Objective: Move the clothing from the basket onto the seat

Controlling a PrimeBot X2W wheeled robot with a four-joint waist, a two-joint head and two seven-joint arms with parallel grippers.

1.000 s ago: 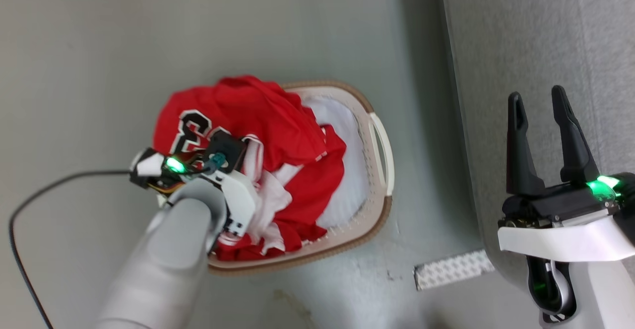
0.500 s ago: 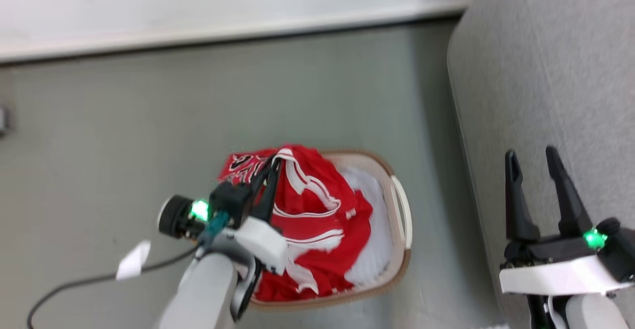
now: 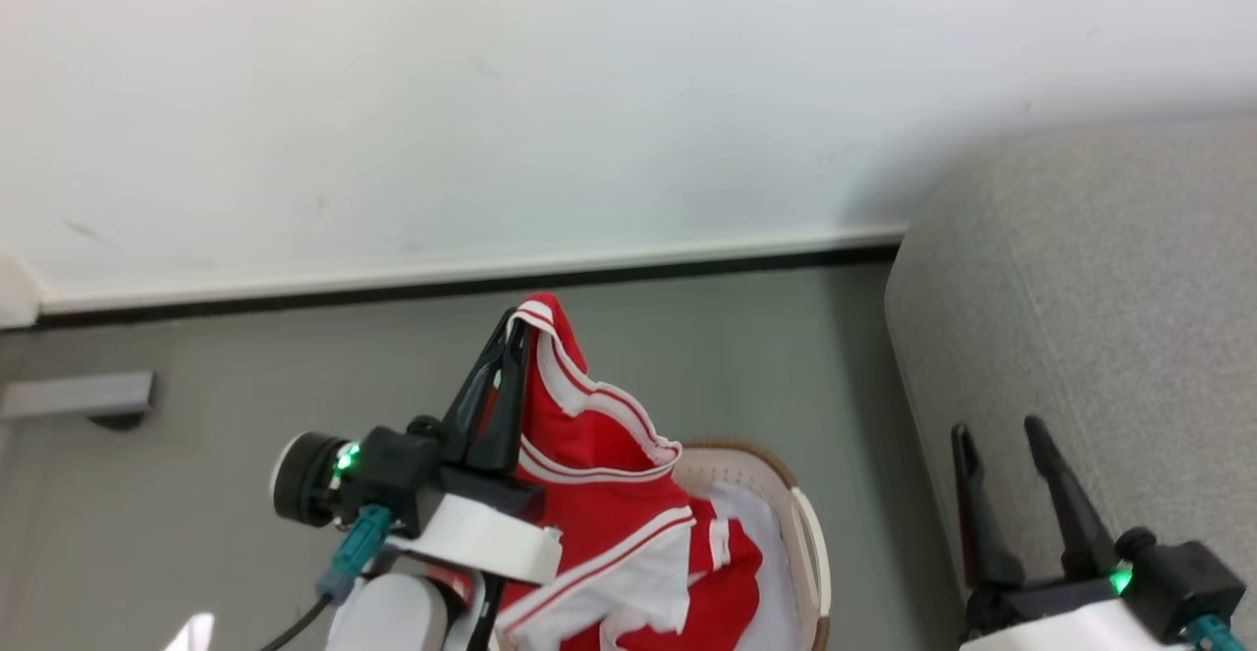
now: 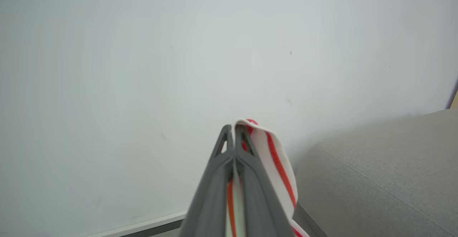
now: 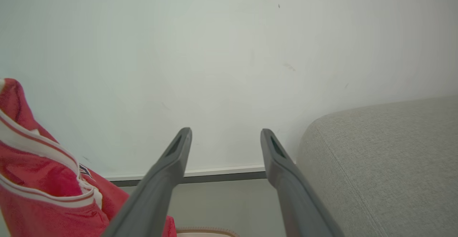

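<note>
Red clothing [image 3: 599, 504] with white stripes hangs at lower centre of the head view. Its trimmed edge is pinched between the pressed-together fingers of the left claw [image 3: 513, 329], and it drapes over the basket [image 3: 813, 553] at the bottom edge; its lower end probably lies inside. Bare grey floor [image 3: 746, 356] separates the basket from the seat [image 3: 1080, 317] at right. The seat's rounded edge runs beside the right claw [image 3: 994, 427], spread wide and holding nothing.

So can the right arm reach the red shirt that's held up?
Probably yes: the right fingers are open and empty, and nothing stands between them and the red shirt hanging from the left fingers.
</note>
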